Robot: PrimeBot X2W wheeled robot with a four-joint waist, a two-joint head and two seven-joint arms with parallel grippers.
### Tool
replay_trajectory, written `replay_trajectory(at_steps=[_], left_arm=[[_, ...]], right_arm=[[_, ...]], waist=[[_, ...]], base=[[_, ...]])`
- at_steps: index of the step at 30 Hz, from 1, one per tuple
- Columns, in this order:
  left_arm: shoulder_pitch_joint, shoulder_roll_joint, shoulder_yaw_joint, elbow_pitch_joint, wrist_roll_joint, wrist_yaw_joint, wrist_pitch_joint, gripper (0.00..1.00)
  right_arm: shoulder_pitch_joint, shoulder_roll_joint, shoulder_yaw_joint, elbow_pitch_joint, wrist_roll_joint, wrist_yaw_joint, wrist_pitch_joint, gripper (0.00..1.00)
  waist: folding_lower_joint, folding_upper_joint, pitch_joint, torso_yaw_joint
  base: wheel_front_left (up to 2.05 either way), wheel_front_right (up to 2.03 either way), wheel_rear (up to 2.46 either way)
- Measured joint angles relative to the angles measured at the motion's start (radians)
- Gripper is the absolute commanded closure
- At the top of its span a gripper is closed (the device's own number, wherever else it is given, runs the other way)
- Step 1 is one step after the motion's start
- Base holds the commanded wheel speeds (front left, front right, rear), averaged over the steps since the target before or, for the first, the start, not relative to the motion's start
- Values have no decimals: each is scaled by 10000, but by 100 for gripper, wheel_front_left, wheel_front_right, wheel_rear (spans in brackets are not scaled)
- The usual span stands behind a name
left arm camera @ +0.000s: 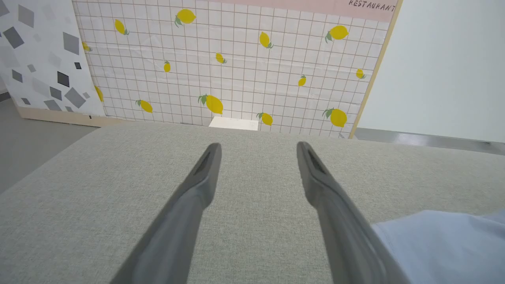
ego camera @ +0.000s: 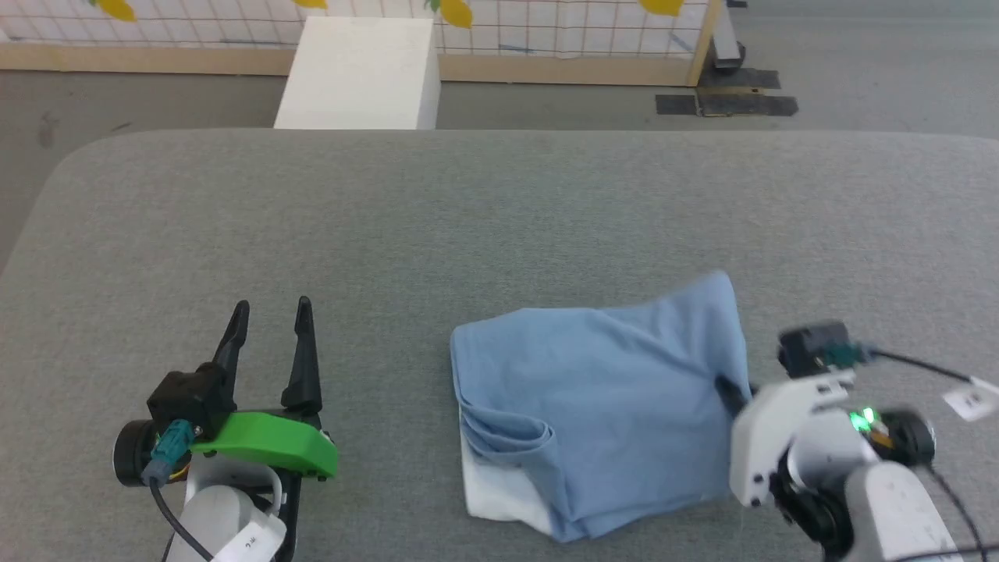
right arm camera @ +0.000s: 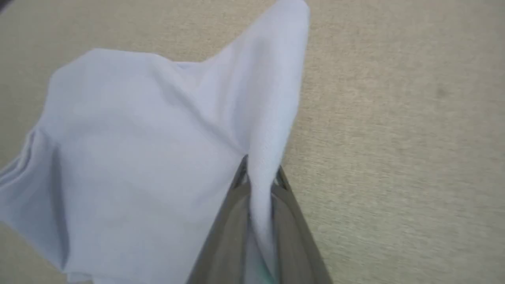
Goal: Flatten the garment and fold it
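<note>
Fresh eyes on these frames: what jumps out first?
The light blue garment lies crumpled on the right half of the grey table, with the right gripper shut on a fold at its right edge. The left gripper is open to the garment's left, apart from it.

Legible text: one word.
"RESTAURANT" is read on the pink band [left arm camera: 300, 4], upper right of the left wrist view.

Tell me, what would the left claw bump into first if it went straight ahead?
Probably nothing soon: the left claw points along the grey table. Past the far edge stands a white box, likely first, though depth is hard to judge.
</note>
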Motion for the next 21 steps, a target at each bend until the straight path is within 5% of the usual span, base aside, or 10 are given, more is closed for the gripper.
replay_trajectory(at_steps=[4,9,21], left_arm=[[6,-2,67,-138,4,0,0,0],[-3,-8,88,-330,44,2,-2,0],[-725,190,-27,-949,385,0,-10,0]], right_arm=[[-714,-121,717,-878,-1827,0,464,100],[-1389,-1085,890,-1072,-2222,4,826,100],[-3496,-3026,-1346,955,-2932,4,-136,100]], waist=[[0,0,64,-344],[0,0,196,-860],[0,1,1287,-2482]], base=[[0,0,0],[0,0,0],[0,0,0]])
